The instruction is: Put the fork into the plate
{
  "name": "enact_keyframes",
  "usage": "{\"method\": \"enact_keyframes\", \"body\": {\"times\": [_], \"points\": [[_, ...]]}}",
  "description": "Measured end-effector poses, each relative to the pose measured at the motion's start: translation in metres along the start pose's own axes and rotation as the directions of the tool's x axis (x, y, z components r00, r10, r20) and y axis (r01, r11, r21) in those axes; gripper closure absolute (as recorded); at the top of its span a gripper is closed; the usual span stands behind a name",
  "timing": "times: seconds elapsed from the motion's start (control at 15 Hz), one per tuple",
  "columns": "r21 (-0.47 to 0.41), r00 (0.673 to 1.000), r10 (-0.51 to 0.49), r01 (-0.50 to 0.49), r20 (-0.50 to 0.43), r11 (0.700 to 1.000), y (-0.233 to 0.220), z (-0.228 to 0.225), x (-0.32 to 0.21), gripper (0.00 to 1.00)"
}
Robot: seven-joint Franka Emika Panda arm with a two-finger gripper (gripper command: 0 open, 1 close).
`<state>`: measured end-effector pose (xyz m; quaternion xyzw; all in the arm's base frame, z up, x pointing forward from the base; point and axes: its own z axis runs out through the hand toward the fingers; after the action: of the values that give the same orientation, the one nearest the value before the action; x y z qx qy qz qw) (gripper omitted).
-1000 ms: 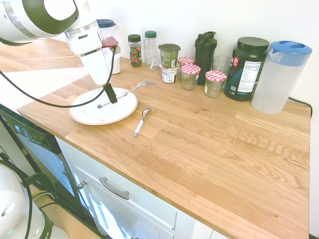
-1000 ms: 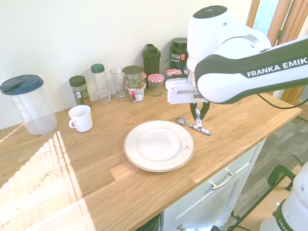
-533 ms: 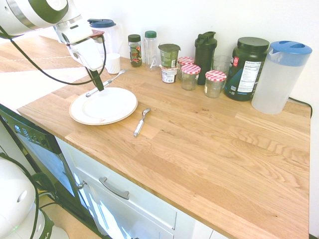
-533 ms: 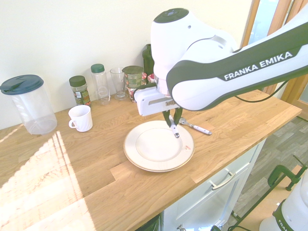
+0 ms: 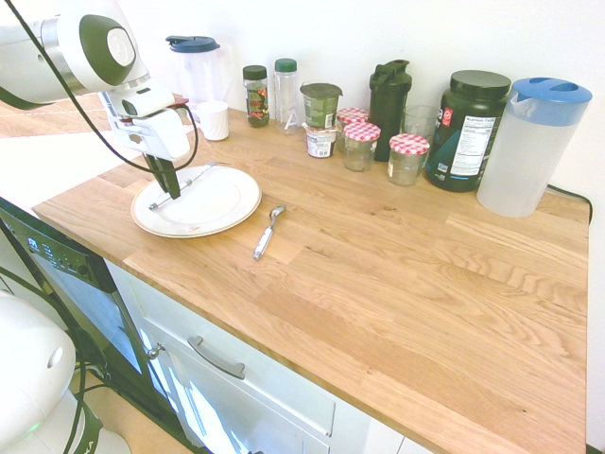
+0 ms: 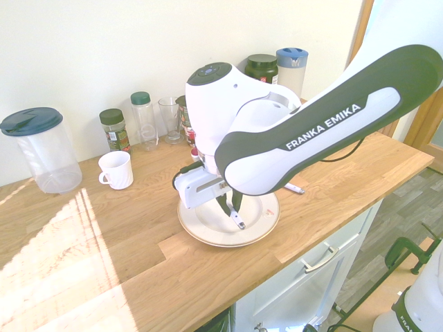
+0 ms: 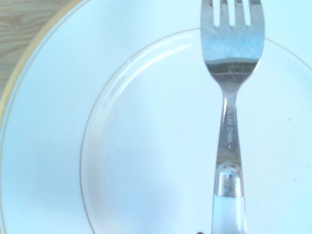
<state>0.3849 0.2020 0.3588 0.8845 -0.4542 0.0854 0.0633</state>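
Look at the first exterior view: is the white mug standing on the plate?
No, the white mug stands on the counter behind the plate.

The arm bends low over the plate (image 6: 259,223), its end effector (image 6: 232,205) closed on the fork (image 6: 237,221) — the fork's tines point toward the plate's far rim. On the desk (image 6: 104,242) behind stand a mug (image 6: 115,169), a lidded pitcher (image 6: 43,149) and jars — well apart from the plate.
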Motion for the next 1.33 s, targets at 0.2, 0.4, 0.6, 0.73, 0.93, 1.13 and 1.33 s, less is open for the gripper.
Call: {"method": "enact_keyframes", "body": {"times": [0.2, 0.4, 0.6, 0.73, 0.93, 1.13, 1.33], "points": [[-0.004, 0.999, -0.026, 0.026, 0.021, 1.000, 0.000, 0.003, 0.001, 1.00], [-0.011, 0.998, -0.038, 0.038, 0.042, 0.999, 0.000, 0.008, 0.007, 1.00], [-0.023, 0.998, -0.044, 0.045, 0.055, 0.999, -0.002, 0.015, 0.008, 1.00], [-0.026, 0.997, -0.047, 0.048, 0.065, 0.999, -0.005, 0.018, 0.012, 1.00], [-0.028, 0.996, -0.044, 0.047, 0.076, 0.999, -0.005, 0.020, 0.017, 0.00], [-0.029, 0.995, -0.042, 0.045, 0.086, 0.999, -0.005, 0.020, 0.018, 0.00], [-0.029, 0.996, -0.034, 0.037, 0.085, 0.999, -0.005, 0.021, 0.019, 0.00]]}}
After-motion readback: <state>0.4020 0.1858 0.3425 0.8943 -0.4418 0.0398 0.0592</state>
